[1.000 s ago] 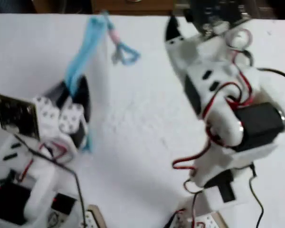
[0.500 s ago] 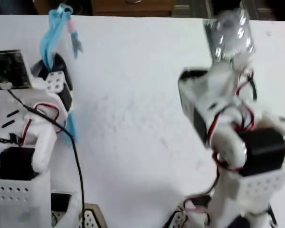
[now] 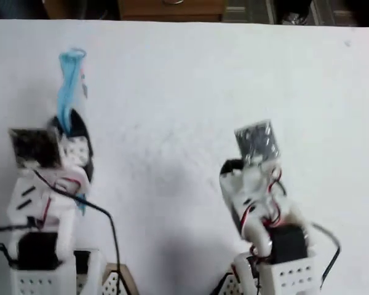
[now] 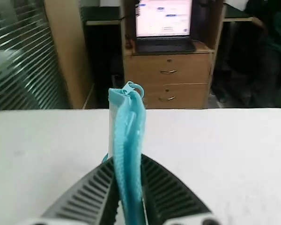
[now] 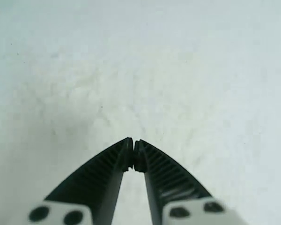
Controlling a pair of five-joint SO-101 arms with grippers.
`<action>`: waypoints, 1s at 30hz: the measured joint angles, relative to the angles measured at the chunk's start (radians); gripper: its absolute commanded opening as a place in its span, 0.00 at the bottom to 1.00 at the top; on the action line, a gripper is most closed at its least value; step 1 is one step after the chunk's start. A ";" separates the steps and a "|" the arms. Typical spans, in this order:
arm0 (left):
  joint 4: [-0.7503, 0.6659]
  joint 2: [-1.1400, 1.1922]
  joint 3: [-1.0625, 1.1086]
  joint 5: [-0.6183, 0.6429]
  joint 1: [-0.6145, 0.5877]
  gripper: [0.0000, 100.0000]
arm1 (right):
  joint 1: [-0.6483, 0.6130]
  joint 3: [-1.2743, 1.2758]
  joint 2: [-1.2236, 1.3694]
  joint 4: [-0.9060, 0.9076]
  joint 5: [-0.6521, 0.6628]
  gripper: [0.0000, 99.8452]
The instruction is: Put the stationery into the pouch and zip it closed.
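High cam is fixed up over the arms' base end, looking down across the white counter [image 3: 184,80] toward its far edge. Left wrist cam rides right behind the left end effector [image 4: 128,160] and faces almost level, out over the counter to a wooden drawer cabinet [image 4: 168,79] in the room. Right wrist cam sits behind the right end effector [image 5: 133,154], tilted steeply down, fairly close to the counter. High and left wrist views both catch the blue pouch [image 4: 126,122], the far edge and that cabinet.
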 measured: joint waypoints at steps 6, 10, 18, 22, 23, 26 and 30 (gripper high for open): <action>0.121 -0.172 0.075 -0.084 0.187 0.14 | 0.005 0.304 -0.328 -0.035 0.020 0.02; 0.175 -0.183 0.078 -0.035 0.207 0.21 | 0.005 0.364 -0.308 -0.035 0.049 0.02; 0.298 -0.183 0.005 0.086 0.195 0.22 | 0.005 0.453 -0.356 -0.035 0.058 0.02; 0.336 -0.190 -0.061 0.089 0.135 0.22 | 0.005 0.479 -0.359 -0.035 0.058 0.02; 0.356 -0.189 -0.091 0.089 0.121 0.22 | 0.005 0.488 -0.358 -0.035 0.058 0.02; 0.440 -0.195 -0.221 0.089 0.100 0.22 | 0.005 0.528 -0.358 -0.035 0.058 0.02; 0.585 -0.196 -0.359 0.089 0.100 0.22 | 0.005 0.557 -0.358 -0.035 0.058 0.02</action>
